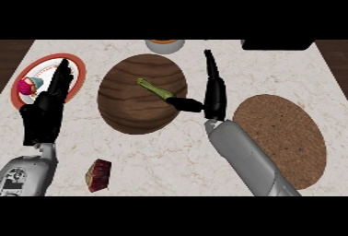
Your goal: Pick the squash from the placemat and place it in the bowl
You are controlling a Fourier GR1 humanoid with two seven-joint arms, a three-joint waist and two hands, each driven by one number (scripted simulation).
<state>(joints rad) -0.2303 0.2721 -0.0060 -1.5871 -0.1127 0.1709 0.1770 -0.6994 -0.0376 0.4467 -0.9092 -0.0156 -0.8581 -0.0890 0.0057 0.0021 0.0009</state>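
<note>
The squash (152,88), a slim green and yellow piece, lies inside the dark wooden bowl (129,113) at the centre of the counter. My right hand (215,94) hangs over the bowl's right rim, open, with its fingers straight and pointing away from me. Its thumb (185,104) sticks out to the left and ends right at the squash's near tip. The round brown placemat (280,138) lies bare to the right, partly under my right forearm. My left hand (46,108) rests open at the left, fingers up.
A red-rimmed plate (76,69) with a small colourful item (30,85) sits at the far left, partly behind my left hand. A dark red object (99,175) lies near the front. An orange and white cup (165,45) and a black object (279,44) stand at the back.
</note>
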